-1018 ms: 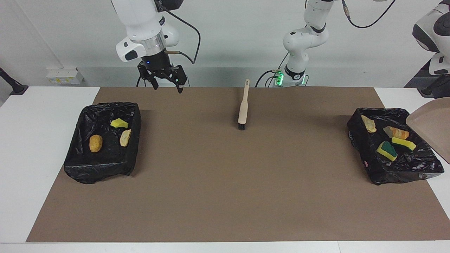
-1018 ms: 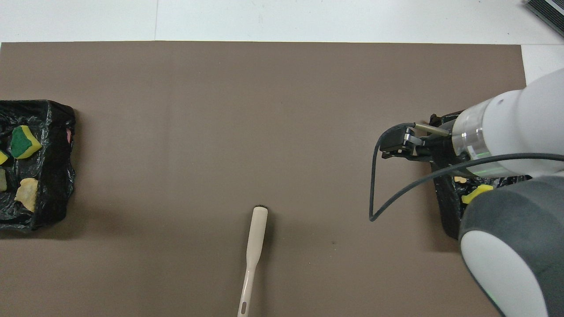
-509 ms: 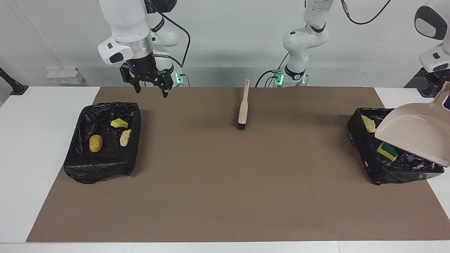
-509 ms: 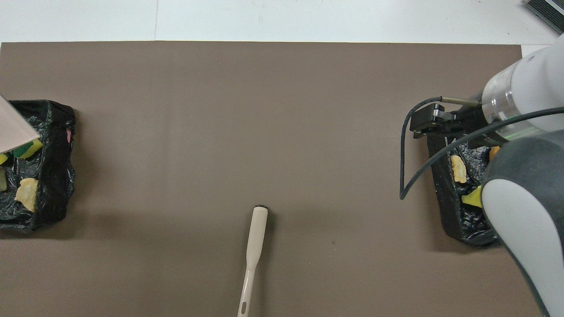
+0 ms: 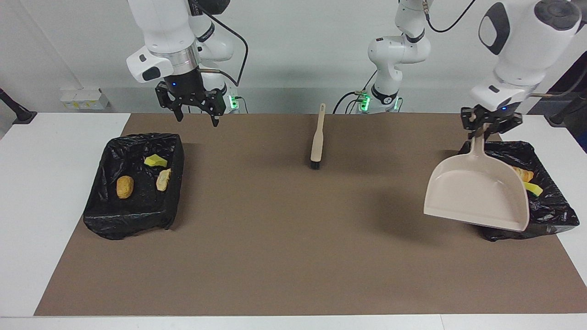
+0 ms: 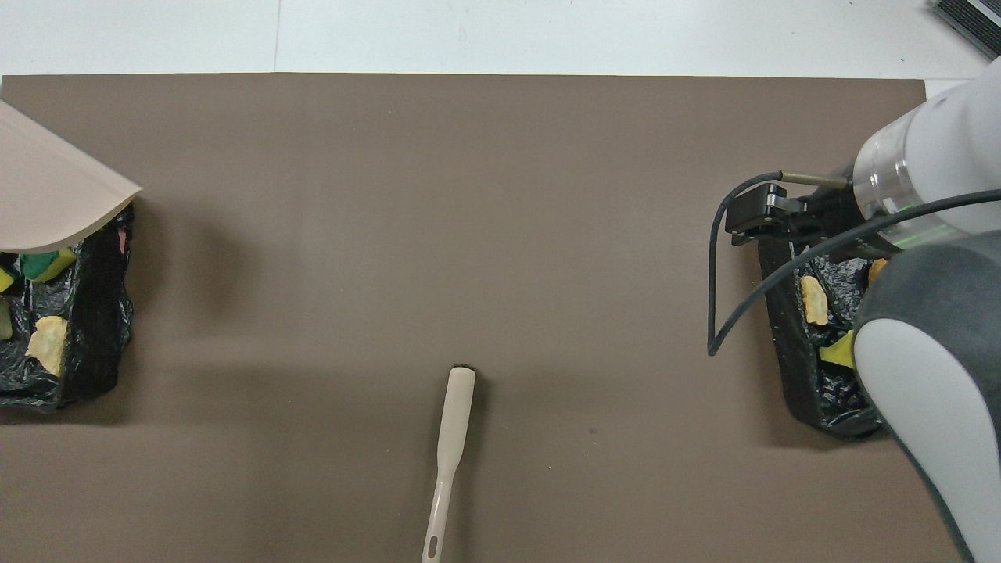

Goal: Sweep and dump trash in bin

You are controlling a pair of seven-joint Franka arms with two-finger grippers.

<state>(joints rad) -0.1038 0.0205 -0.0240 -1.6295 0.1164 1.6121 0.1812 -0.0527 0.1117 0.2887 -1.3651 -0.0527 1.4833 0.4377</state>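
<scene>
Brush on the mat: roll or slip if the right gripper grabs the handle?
The brush lies flat with a flattish handle, so rolling seems unlikely. The thin, smooth-looking handle may pivot in a grip. It looks stiff and light.

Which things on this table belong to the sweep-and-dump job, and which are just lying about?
Job:
- trash scraps in both bins
- bin at right arm's end
- bin at left arm's end
- dustpan, held up by left end effector
- brush, lying flat

Lying about:
- brown mat
- white box near the wall

My left gripper (image 5: 489,129) hangs raised, fingers clamped tight. My right gripper (image 5: 196,114) hovers, fingers spread wide, empty.
</scene>
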